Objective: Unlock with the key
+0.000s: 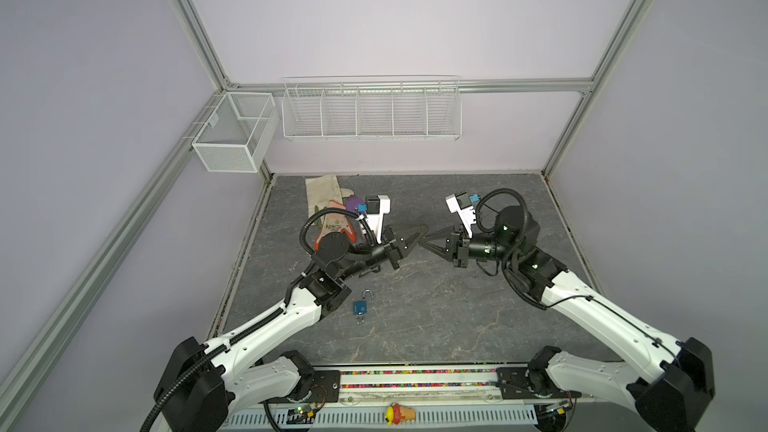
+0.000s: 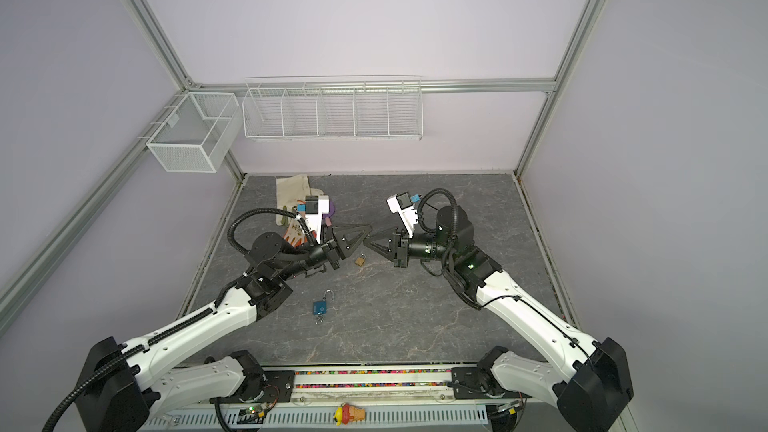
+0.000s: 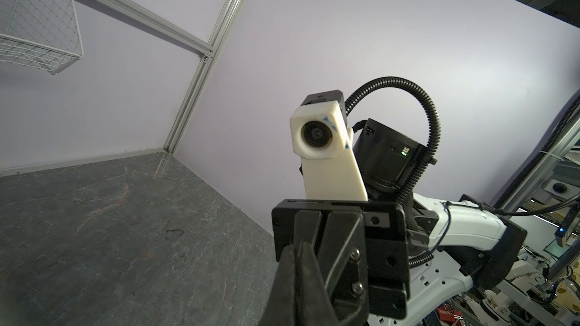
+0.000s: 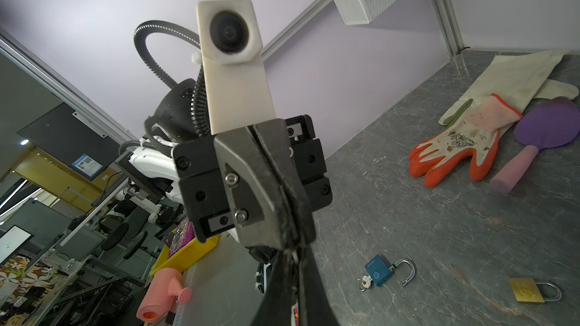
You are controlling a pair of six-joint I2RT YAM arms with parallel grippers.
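Note:
A blue padlock (image 1: 360,306) (image 2: 320,306) (image 4: 378,274) lies on the grey tabletop at front left of centre. Its shackle (image 4: 407,272) stands open, and a small silver key (image 4: 365,283) sticks in its keyhole. Above the table's middle, my left gripper (image 1: 422,237) (image 2: 368,228) (image 3: 297,252) and right gripper (image 1: 420,241) (image 2: 366,241) (image 4: 295,265) meet tip to tip, both shut. A tiny pale glint shows where the tips touch; I cannot tell what it is. Both grippers are well away from the blue padlock.
A brass padlock (image 2: 360,260) (image 4: 527,290) with its shackle shut lies under the grippers. An orange-and-white glove (image 4: 455,148), a purple trowel (image 4: 546,130) and a cream glove (image 4: 518,73) lie at the back left. Wire baskets (image 1: 372,108) (image 1: 235,132) hang on the walls.

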